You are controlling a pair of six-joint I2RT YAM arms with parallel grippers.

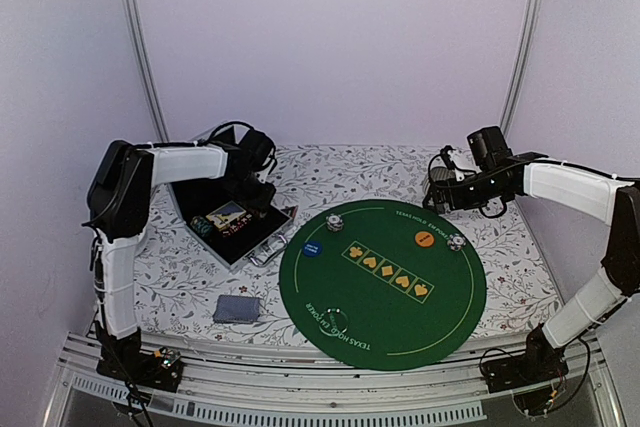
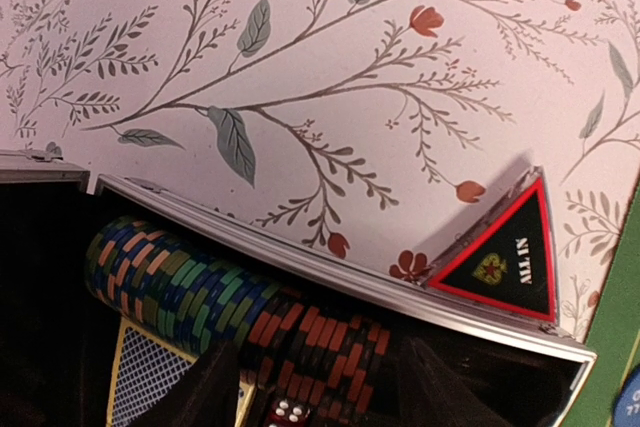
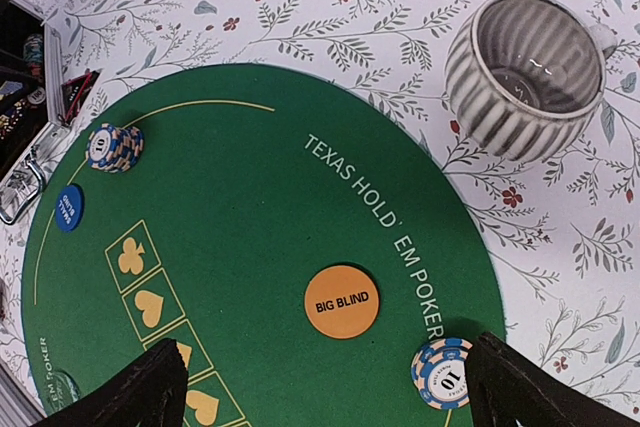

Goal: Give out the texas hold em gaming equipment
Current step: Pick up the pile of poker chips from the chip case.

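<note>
A: Where's the left gripper (image 2: 320, 397)?

B: At the bottom edge of the left wrist view, jaws partway apart, nothing in them. Just above its fingers (image 2: 205, 392) lies the row of poker chips (image 2: 230, 297) inside the case (image 2: 330, 262). The black triangle (image 2: 505, 262) sits right of centre on the flowered cloth (image 2: 350, 47), just beside the case's rim.

A: And the right gripper (image 3: 328, 367)?

B: It's spread wide and empty over the green mat (image 3: 250, 197). The orange disc (image 3: 342, 301) is just above its midpoint. One chip stack (image 3: 442, 372) stands close by the finger at lower right, the blue disc (image 3: 68, 207) is at far left, and the ribbed cup (image 3: 525, 77) is at upper right, off the mat.

A: What could go wrong?

B: Two things, I'd guess — the left jaws closing on that packed row could pinch too many chips or spill some, and scraping the rim might nudge the triangle. On the right, a descent for the disc could topple the neighbouring stack.
</note>
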